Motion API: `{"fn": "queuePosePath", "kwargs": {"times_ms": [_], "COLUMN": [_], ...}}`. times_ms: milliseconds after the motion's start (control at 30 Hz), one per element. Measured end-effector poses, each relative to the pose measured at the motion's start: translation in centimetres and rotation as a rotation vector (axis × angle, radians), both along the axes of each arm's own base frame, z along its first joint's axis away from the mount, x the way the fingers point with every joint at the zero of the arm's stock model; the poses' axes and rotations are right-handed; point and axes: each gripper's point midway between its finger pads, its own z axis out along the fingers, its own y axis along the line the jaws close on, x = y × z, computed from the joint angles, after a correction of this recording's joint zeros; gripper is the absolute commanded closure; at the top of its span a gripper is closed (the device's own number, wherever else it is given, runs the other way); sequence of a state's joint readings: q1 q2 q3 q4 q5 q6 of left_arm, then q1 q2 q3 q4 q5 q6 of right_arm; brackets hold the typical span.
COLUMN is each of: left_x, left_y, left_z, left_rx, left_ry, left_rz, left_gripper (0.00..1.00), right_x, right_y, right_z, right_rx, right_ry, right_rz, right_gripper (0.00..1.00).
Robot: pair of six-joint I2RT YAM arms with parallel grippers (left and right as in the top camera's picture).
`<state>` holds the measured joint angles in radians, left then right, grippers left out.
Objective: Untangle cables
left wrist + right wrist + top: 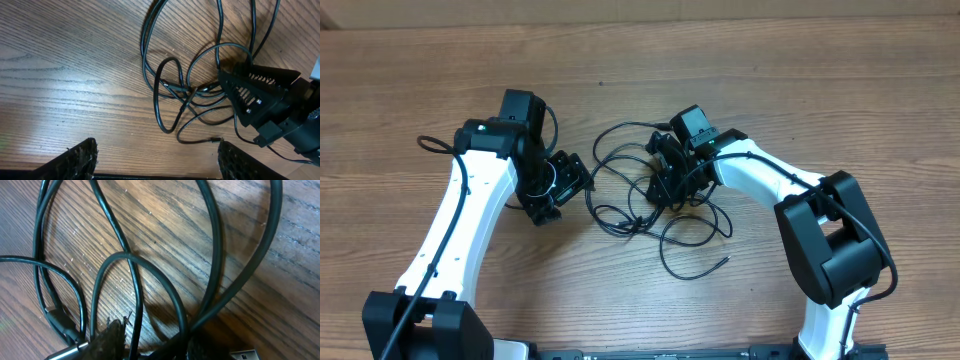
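**Overhead:** cables (632, 215) in loose tangle on worktop (800, 60), between both sets of jaws. Right jaws down in tangle's right side, left jaws just beside its left edge.

**Left wrist:** left jaws wide, nothing between. Cables (187, 92) ahead of them: thin black loops crossing at one knot, plug end (215, 141) loose on near side.

**Right wrist:** cables (127, 255) run between right jaw tips (clamped or not, cannot tell).

**Handling, judged:** light, limp, probably slippery. Take free end or single outer loop, not knot.
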<state>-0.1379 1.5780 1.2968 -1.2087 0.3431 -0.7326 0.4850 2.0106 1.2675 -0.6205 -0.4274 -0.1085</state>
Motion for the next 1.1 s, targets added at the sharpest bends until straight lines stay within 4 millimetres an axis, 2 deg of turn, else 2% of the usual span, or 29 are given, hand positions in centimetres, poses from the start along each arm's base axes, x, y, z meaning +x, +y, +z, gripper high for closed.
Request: {"fn": "queuePosePath", "kwargs": {"times_ms": [100, 133, 333, 433, 533, 600, 633, 700, 733, 800, 900, 1033, 1100], "left_x": [0.0, 0.0, 0.0, 0.0, 0.0, 0.0, 0.0, 0.0, 0.0, 0.2, 0.8, 2.0, 2.9], "left_y": [0.0, 0.0, 0.0, 0.0, 0.0, 0.0, 0.0, 0.0, 0.0, -0.5, -2.0, -4.3, -5.1], "left_z": [0.0, 0.0, 0.0, 0.0, 0.0, 0.0, 0.0, 0.0, 0.0, 0.2, 0.9, 2.4, 3.2], "left_rx": [0.000, 0.000, 0.000, 0.000, 0.000, 0.000, 0.001, 0.000, -0.002, -0.030, -0.114, -0.250, -0.294], "left_ry": [0.000, 0.000, 0.000, 0.000, 0.000, 0.000, 0.000, 0.001, -0.001, -0.023, -0.100, -0.247, -0.323], "left_rz": [0.000, 0.000, 0.000, 0.000, 0.000, 0.001, 0.001, 0.001, -0.004, -0.044, -0.161, -0.328, -0.384], "left_gripper": [0.23, 0.23, 0.23, 0.23, 0.26, 0.35, 0.36, 0.46, 0.47, 0.57, 0.57, 0.48, 0.37], "right_x": [-0.1, -0.1, -1.2, -0.9, -0.1, 0.7, 1.0, 1.7, 1.8, 2.0, 1.8, 1.5, 1.4], "right_y": [0.0, 0.0, -0.7, -1.1, -1.0, -0.7, -0.5, -0.2, -0.1, 0.0, 0.0, -0.2, -0.3], "right_z": [-0.1, -0.2, -0.3, 0.5, 2.7, 5.2, 6.5, 9.9, 11.2, 13.9, 16.4, 16.7, 16.6], "right_rx": [0.001, -0.001, -0.024, -0.030, -0.016, 0.014, 0.031, 0.072, 0.089, 0.123, 0.154, 0.153, 0.149], "right_ry": [0.010, 0.018, 0.091, 0.108, 0.080, 0.023, -0.008, -0.087, -0.117, -0.180, -0.232, -0.231, -0.222], "right_rz": [-0.010, -0.019, -0.041, -0.059, -0.068, -0.068, -0.068, -0.067, -0.067, -0.066, -0.063, -0.064, -0.064], "right_gripper": [0.94, 0.96, 0.96, 0.96, 0.96, 0.96, 0.96, 0.96, 0.96, 0.96, 0.96, 0.96, 0.96]}}
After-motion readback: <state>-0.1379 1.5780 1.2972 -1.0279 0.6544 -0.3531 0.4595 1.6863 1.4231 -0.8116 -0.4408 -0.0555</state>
